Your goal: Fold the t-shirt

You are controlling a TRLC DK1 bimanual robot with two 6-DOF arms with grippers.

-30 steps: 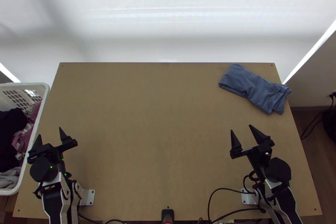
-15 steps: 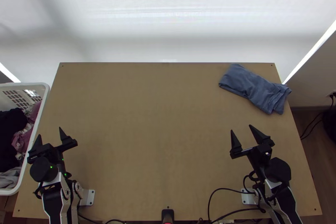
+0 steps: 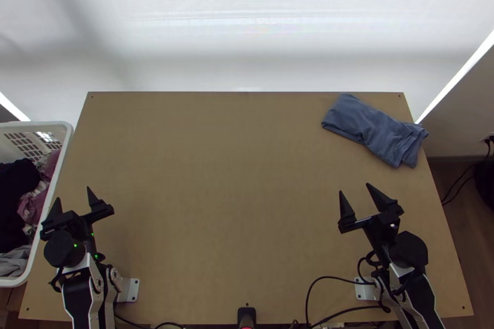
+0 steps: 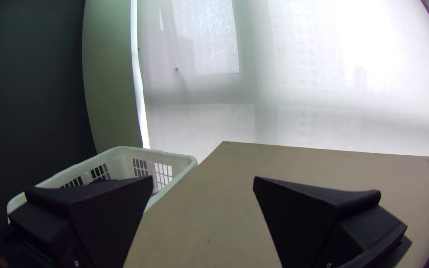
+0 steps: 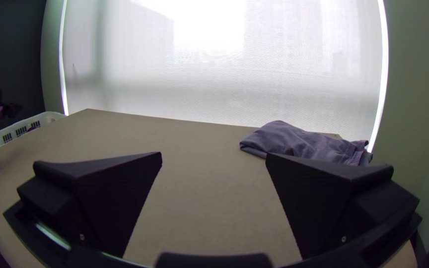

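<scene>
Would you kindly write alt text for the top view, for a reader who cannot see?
A folded blue-grey cloth lies at the far right corner of a light wooden table, reaching just over the right edge. The left gripper and right gripper are open and empty, nearer the viewer. A white basket of clothes stands beside the table's left edge.

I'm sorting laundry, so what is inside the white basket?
In the basket lie a black cloth, pinkish cloth and grey cloth. Whatever lies beneath them is covered.
</scene>
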